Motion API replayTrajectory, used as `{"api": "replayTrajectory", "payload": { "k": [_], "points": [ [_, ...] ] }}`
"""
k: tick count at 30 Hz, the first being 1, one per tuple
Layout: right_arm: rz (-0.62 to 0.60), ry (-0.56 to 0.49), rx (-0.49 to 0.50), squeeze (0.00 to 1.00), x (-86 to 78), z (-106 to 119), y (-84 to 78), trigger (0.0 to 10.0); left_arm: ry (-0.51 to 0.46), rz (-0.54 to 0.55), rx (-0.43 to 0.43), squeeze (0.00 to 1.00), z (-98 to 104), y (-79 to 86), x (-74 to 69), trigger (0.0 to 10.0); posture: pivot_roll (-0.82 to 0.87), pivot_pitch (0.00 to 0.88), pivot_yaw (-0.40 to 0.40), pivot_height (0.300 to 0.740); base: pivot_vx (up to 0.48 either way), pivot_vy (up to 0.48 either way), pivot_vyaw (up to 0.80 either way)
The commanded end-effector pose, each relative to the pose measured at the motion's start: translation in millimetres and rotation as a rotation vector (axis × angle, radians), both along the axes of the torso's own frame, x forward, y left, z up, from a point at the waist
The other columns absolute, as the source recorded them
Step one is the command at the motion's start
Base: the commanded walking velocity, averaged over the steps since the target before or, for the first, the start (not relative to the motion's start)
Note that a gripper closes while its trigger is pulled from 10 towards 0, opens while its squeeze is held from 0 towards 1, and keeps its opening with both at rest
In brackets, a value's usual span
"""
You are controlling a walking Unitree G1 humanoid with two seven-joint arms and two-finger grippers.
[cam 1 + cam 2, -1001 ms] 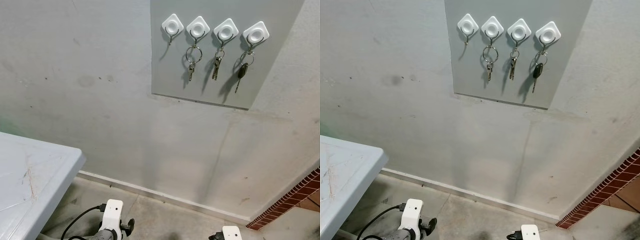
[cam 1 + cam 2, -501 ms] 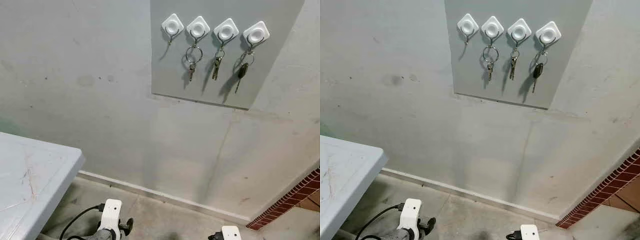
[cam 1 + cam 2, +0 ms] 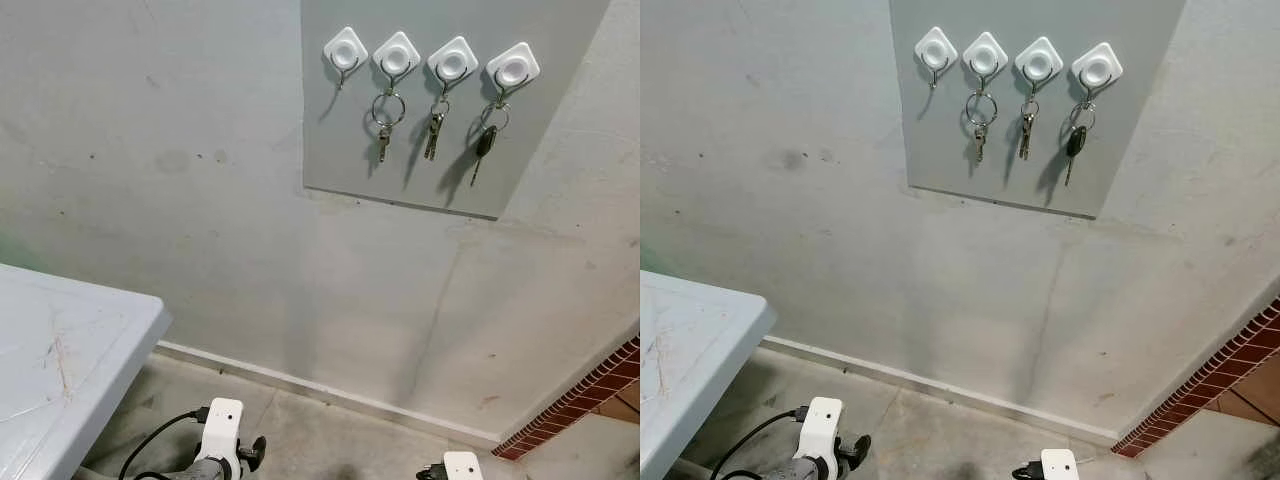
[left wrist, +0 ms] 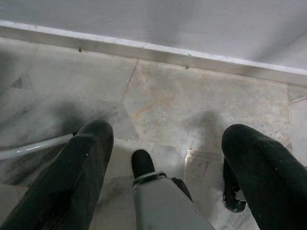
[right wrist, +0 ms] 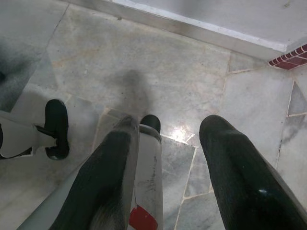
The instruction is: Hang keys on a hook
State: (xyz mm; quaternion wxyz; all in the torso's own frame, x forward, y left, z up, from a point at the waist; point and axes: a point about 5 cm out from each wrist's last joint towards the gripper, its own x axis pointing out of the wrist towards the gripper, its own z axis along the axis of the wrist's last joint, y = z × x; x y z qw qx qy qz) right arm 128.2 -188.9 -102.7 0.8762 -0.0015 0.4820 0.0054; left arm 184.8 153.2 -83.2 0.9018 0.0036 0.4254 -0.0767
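Keys (image 3: 382, 125) fill 3 of 4 hooks (image 3: 345, 52), far above both claws. Left claw (image 4: 165, 158) and right claw (image 5: 180, 158) hang apart, empty, idle; task looks done.

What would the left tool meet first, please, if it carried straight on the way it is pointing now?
Most likely the stone floor: the open left tool points down at bare tiles short of the wall's baseboard, though depth is hard to judge.
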Motion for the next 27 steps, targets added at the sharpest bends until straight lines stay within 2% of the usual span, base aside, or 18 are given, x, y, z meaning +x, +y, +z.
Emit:
{"api": "replayTrajectory", "payload": {
  "k": [1, 5, 7, 13, 27],
  "points": [
    [-0.026, -0.002, -0.008, 0.0, 2.3, 0.7, -2.0, 10.0, 0.014, -0.009, 0.015, 0.0, -0.5, 4.0, -0.6, 10.0, -0.04, 0.0, 0.016, 0.74, 0.0, 0.0, 0.0],
    [-0.058, 0.0, -0.011, 0.0, 2.0, 0.9, -5.6, 10.0, 0.074, -0.046, 0.031, 0.0, -5.0, 4.0, -7.9, 10.0, -0.03, 0.0, 0.008, 0.74, 0.0, 0.0, 0.0],
    [-0.047, 0.004, -0.016, 0.0, 1.7, 0.9, -6.3, 10.0, 0.071, -0.088, 0.049, 0.0, -5.3, 3.1, -9.0, 10.0, -0.03, 0.0, 0.008, 0.74, 0.0, 0.0, 0.0],
    [-0.05, 0.006, -0.023, 0.0, 2.1, 1.3, -9.2, 10.0, 0.071, -0.048, 0.025, 0.0, -5.3, 3.5, -9.1, 10.0, -0.03, 0.0, 0.006, 0.74, 0.0, 0.0, 0.0],
    [-0.005, 0.01, -0.029, 0.0, 5.2, 2.0, -7.9, 10.0, 0.05, -0.08, 0.032, 0.0, -3.1, -1.7, -4.3, 10.0, -0.03, 0.0, 0.004, 0.74, 0.0, 0.0, 0.0]
  ]
}}
